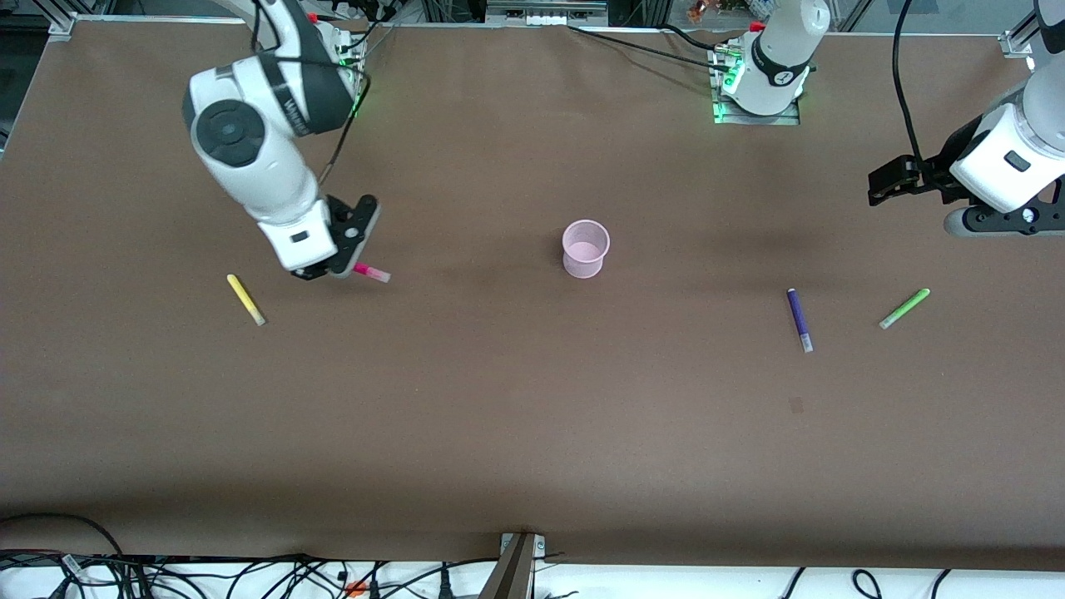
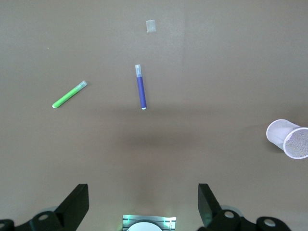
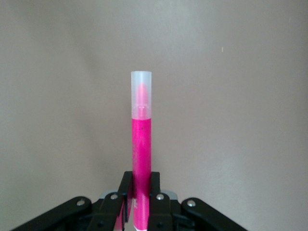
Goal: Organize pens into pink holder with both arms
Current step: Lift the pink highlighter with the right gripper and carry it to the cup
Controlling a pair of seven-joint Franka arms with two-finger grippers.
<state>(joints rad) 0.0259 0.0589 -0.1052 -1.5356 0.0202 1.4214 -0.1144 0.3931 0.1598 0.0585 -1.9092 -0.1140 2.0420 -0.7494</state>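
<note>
Right gripper (image 1: pixel 337 264), left of frame, is clamped on the magenta pen (image 1: pixel 372 272); the yellow pen (image 1: pixel 245 299) lies beside. Left gripper (image 2: pixel 143 204), jaws apart, is held waiting at right.

Brown table (image 1: pixel 516 433) bears pink holder (image 1: pixel 585 248), three pens (image 1: pixel 799 319).
</note>
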